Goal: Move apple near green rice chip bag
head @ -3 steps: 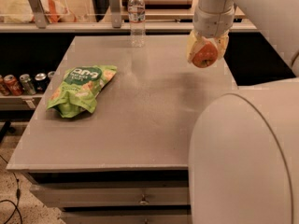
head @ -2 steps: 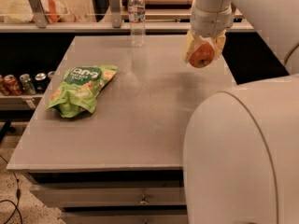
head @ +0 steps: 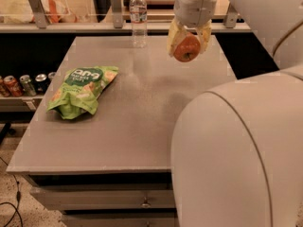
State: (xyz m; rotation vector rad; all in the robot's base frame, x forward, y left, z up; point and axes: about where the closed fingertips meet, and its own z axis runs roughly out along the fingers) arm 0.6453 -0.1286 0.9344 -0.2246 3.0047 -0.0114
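My gripper point(head: 188, 45) hangs over the far middle of the grey table point(head: 137, 122), shut on the red-orange apple point(head: 186, 49), which it holds in the air above the tabletop. The green rice chip bag point(head: 81, 90) lies flat on the left side of the table, well to the left of and nearer than the apple. It is light green with a dark green label and white lettering. My white arm fills the right side of the view and hides the table's right part.
A clear plastic water bottle point(head: 138, 19) stands upright at the table's far edge, left of the gripper. Several soda cans point(head: 23, 83) sit on a low shelf left of the table. Drawers point(head: 109, 197) are below the table's front edge.
The gripper with the apple has moved left, toward the middle of the table and closer to the bottle. The bag and bottle have not moved.
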